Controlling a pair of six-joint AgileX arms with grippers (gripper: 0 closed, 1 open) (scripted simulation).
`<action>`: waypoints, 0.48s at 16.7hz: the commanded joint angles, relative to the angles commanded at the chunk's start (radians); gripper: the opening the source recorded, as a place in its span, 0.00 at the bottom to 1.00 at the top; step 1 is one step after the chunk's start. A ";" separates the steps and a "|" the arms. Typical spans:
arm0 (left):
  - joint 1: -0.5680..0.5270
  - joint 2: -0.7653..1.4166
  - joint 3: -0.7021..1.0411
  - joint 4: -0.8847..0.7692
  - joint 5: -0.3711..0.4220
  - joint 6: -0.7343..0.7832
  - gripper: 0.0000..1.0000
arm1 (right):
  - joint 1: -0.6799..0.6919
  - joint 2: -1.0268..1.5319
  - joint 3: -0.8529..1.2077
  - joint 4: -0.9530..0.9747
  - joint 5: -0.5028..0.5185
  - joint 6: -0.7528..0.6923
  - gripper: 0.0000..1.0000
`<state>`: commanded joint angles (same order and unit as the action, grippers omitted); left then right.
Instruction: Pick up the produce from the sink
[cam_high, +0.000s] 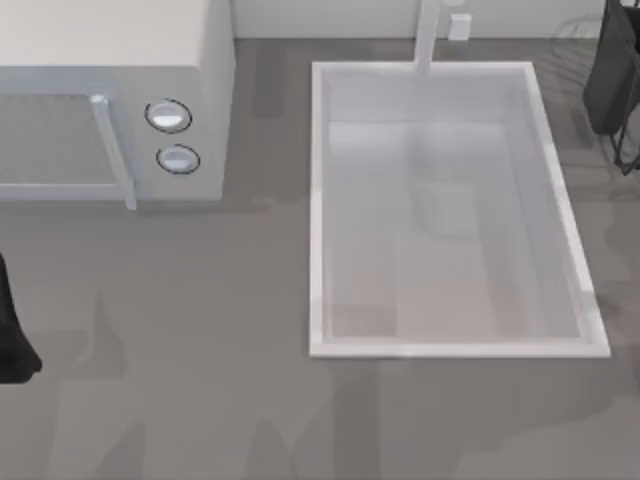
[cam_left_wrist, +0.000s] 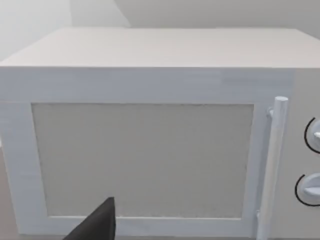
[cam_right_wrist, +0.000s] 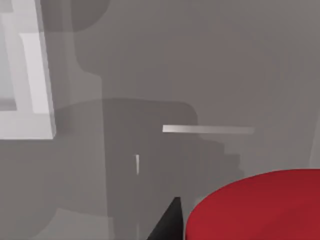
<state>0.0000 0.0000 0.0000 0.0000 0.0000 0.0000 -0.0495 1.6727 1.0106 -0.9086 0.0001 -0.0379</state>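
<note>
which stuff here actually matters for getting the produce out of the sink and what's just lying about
Belongs to the job:
- red produce, close under the right wrist camera
- white sink, basin with a faucet post
- right arm, at the table's far right

Just lying about:
- white microwave with two knobs
- left arm, parked at the left edge

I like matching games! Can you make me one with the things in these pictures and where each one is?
Things:
1. microwave
2. sink
3. red ball
4. left arm

Places:
A. at the table's left edge
B. close under the right wrist camera, over the grey table
C. right half of the table, faucet at its far end
D. far left corner, two round knobs

Pairs: 1-D, 2-C, 3-B, 4-A
</note>
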 joint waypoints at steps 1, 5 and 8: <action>0.000 0.000 0.000 0.000 0.000 0.000 1.00 | 0.000 0.000 0.000 0.000 0.000 0.000 0.00; 0.000 0.000 0.000 0.000 0.000 0.000 1.00 | 0.000 0.000 0.000 0.000 0.000 0.000 0.15; 0.000 0.000 0.000 0.000 0.000 0.000 1.00 | 0.000 0.000 0.000 0.000 0.000 0.000 0.38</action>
<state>0.0000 0.0000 0.0000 0.0000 0.0000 0.0000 -0.0495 1.6727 1.0106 -0.9086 0.0001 -0.0379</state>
